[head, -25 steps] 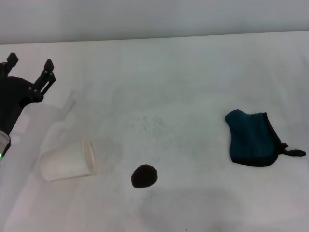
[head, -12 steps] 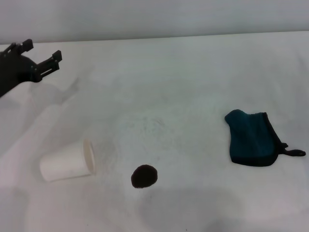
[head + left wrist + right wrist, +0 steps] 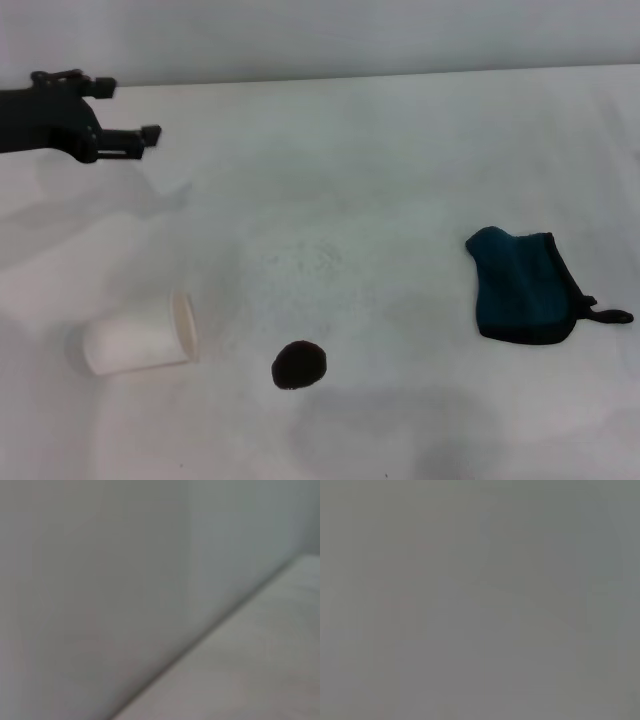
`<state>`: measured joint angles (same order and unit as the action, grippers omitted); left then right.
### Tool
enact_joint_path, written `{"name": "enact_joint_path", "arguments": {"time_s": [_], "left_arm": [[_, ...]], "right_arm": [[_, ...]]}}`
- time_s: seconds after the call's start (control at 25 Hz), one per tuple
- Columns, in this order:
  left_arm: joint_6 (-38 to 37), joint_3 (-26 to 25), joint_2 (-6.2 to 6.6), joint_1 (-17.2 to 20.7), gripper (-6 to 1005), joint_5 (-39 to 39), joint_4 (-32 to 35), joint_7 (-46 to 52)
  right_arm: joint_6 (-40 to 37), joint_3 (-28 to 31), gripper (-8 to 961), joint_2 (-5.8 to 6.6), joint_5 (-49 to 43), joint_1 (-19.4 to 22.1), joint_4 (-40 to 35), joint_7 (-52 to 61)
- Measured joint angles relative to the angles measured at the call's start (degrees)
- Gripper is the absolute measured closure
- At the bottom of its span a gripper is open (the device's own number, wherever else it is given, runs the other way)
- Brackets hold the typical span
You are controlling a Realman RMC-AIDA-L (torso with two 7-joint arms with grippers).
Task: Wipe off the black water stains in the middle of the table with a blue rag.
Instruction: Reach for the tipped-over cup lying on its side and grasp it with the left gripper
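Nothing is wiped yet: the roundish black-brown water stain (image 3: 299,364) sits near-centre on the white matt tabletop (image 3: 400,160), the dark teal-blue soft rag (image 3: 522,286) lies untouched at right. Left tool (image 3: 125,110) hovers far-left, prongs parted, empty.

Small round black stain (image 3: 299,364) near the table's (image 3: 400,150) front edge; crumpled blue rag (image 3: 520,285) toward its right edge.
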<state>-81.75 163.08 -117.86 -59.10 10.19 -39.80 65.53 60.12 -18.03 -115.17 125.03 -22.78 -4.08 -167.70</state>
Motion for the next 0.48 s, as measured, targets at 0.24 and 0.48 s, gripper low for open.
{"name": "enact_joint_path", "arguments": {"time_s": [0.24,0.48], "left_arm": [[-13.9,0.1,1.48,-6.1,123,-14.3,-6.5,2.0],[-18.4,0.1,1.05,-9.5,123,-25.2,-9.7,0.9]], "right_arm": [[0.1,1.8,84,-0.19,0.3,-0.7,0.3,0.0],[1.3,1.9,84,-0.33,0.3,-0.6,1.0,0.3]]}}
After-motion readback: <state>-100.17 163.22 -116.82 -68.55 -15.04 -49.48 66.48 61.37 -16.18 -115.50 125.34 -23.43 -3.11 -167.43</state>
